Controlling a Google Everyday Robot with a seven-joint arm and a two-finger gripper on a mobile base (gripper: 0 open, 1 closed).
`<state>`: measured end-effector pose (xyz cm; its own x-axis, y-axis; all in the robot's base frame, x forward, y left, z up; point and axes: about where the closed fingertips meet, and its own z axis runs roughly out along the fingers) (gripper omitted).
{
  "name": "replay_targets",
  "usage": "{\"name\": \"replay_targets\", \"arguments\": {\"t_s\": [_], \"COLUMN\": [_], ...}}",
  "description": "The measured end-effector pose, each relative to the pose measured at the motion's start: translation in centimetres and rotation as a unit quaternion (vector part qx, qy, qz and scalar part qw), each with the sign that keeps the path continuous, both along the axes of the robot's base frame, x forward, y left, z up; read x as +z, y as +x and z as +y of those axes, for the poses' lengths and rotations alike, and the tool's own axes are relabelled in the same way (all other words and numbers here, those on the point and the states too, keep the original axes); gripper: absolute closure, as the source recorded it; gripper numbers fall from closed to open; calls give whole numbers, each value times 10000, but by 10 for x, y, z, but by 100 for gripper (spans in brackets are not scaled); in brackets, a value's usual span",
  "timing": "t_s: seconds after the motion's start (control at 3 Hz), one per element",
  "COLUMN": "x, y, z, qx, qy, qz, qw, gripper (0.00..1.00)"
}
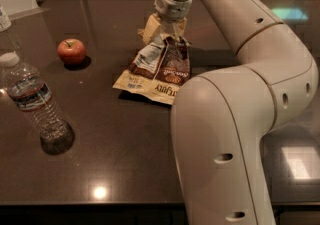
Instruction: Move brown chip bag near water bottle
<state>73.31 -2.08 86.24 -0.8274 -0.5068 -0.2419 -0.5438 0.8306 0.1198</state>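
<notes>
**A:** Where's your end effector (164,33) sitting?

**B:** Upper middle of the frame, pointing down, closing on the top end of the brown chip bag (160,71). The bag's scrunched up there, and its lower end lies flat on the dark worktop (130,134) around centre frame.

**A:** What's around it?

**B:** There's a red apple (71,51) left of the bag, not touching it. Your water bottle (36,100) stands upright at the left edge, well apart from the bag.
</notes>
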Motion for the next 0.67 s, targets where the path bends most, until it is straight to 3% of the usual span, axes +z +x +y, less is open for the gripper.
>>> {"name": "replay_targets", "arguments": {"t_s": [0.67], "x": [14], "y": [-8], "z": [-5], "qx": [94], "qy": [-129], "qz": [-135], "qw": [9998], "gripper": [88]}}
